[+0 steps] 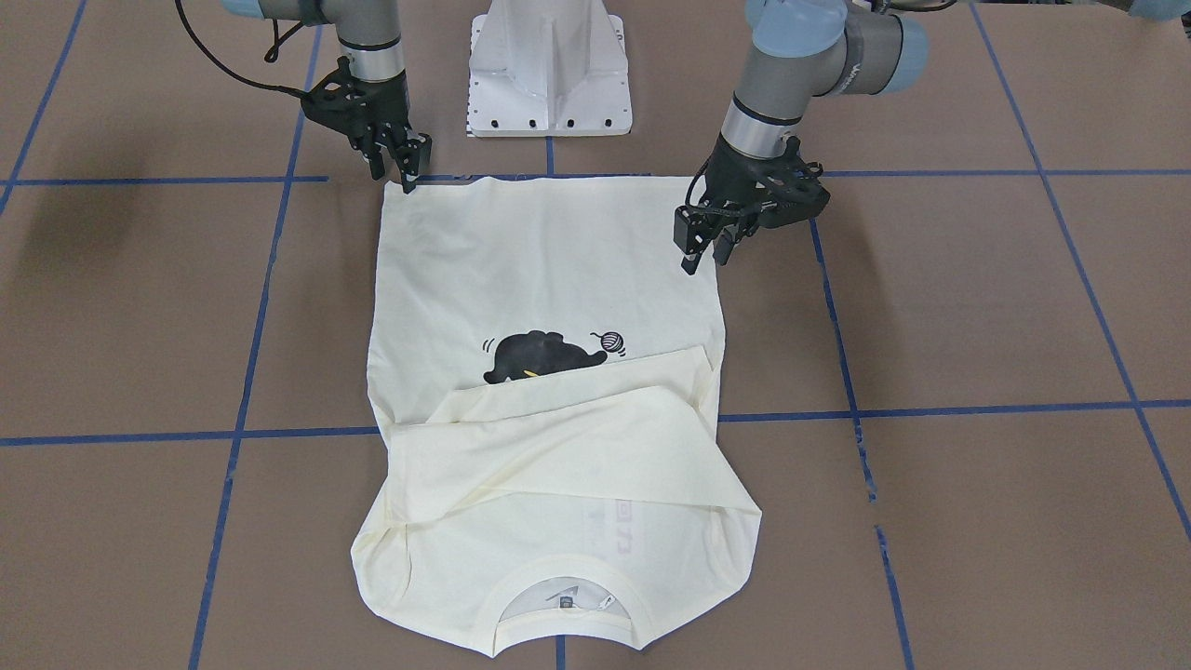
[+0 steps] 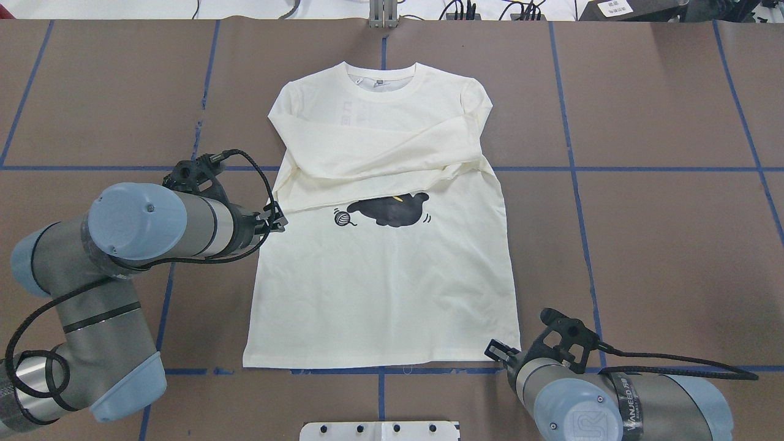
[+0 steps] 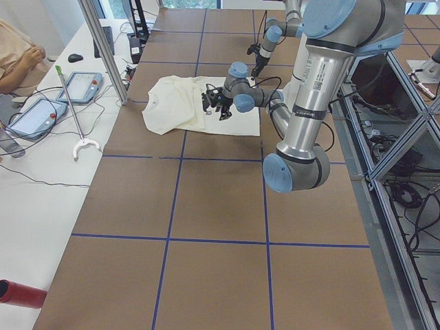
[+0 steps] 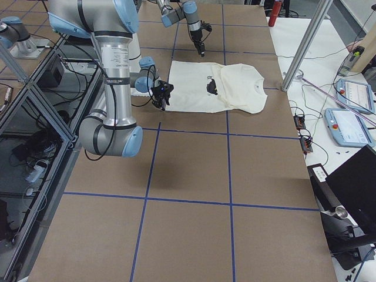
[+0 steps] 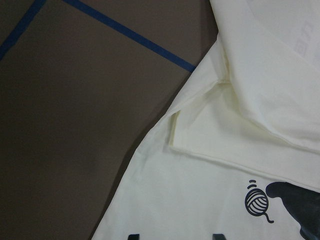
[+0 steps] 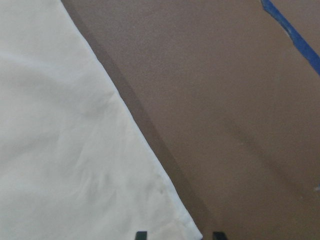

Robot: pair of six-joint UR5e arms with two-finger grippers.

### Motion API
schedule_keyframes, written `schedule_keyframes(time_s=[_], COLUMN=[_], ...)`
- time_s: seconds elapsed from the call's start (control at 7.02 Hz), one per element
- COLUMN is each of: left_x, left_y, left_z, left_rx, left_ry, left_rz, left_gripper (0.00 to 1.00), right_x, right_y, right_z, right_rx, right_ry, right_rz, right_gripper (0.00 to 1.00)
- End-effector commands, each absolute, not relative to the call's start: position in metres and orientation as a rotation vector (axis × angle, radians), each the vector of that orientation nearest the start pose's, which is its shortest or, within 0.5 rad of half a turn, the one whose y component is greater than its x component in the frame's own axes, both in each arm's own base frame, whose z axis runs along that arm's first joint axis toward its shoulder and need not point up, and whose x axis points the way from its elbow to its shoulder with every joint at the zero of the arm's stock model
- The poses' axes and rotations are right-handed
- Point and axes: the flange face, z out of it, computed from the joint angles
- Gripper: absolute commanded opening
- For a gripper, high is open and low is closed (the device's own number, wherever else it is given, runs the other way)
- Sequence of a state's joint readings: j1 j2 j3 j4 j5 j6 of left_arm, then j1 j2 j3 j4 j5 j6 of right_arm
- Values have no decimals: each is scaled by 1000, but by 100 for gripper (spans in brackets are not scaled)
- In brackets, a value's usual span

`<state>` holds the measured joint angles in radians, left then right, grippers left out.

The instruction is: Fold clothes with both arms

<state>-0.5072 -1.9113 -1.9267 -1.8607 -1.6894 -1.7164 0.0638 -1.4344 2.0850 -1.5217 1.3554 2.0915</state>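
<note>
T-shirt (image 2: 380, 275) lies hem toward the robot; right gripper (image 1: 395, 172) straddles a hem corner, left gripper (image 1: 704, 259) hovers farther up its side, both with fingers apart.

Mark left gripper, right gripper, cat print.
left gripper (image 1: 704, 259): exterior front-facing view, midway between its fingertips.
right gripper (image 1: 395, 177): exterior front-facing view, midway between its fingertips.
cat print (image 2: 392, 211): overhead exterior view, the cat's black body.

T-shirt (image 2: 380, 275) flat on table (image 2: 643, 245) | left gripper (image 1: 704, 262) at its left edge | right gripper (image 1: 395, 179) at right hem corner
</note>
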Motion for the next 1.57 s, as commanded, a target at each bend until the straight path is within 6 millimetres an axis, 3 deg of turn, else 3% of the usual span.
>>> schedule_keyframes(time_s=[0.0, 0.43, 0.57, 0.71, 1.14, 1.43], left_x=[448, 447, 439, 431, 464, 474], left_y=[-388, -388, -382, -370, -263, -250], left_z=[283, 281, 265, 273, 331, 336], left_rx=[72, 72, 69, 48, 32, 23], left_ry=[1002, 1007, 1041, 1026, 924, 911], left_rz=[-540, -541, -543, -565, -594, -575], left_gripper=[58, 58, 58, 58, 58, 57], right_x=[-496, -493, -488, -479, -473, -472], right_y=[-189, -191, -191, -192, -192, -191], right_z=[355, 352, 344, 337, 334, 340], right_rx=[43, 42, 35, 30, 28, 30], right_ry=[-741, -748, -766, -782, -789, -775], right_rz=[637, 641, 642, 646, 645, 643], right_gripper=[0, 0, 0, 0, 0, 0])
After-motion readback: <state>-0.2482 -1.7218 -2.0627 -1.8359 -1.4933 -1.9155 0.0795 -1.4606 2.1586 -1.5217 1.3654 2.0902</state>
